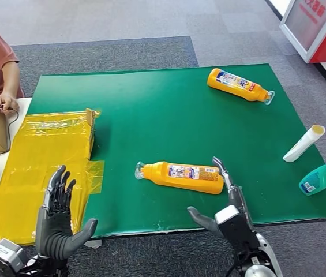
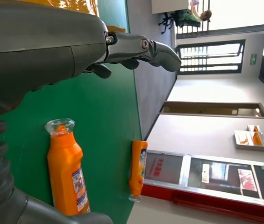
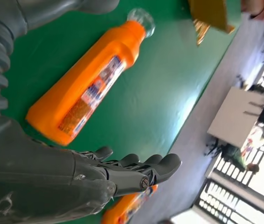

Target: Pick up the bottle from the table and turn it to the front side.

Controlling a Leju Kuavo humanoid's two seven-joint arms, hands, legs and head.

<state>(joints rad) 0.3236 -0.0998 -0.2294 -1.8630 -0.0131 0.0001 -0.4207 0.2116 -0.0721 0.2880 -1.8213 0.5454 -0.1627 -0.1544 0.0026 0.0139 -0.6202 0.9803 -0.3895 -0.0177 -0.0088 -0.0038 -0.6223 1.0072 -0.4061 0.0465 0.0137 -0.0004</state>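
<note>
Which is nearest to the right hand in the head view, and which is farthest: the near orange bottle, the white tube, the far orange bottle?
From the right hand:
1. Near orange bottle, lying just ahead.
2. White tube, right edge.
3. Far orange bottle, back right.

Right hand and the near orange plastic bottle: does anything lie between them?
No. In the head view only bare green mat separates the right hand from the near orange plastic bottle; the hand is open beside its base.
</note>
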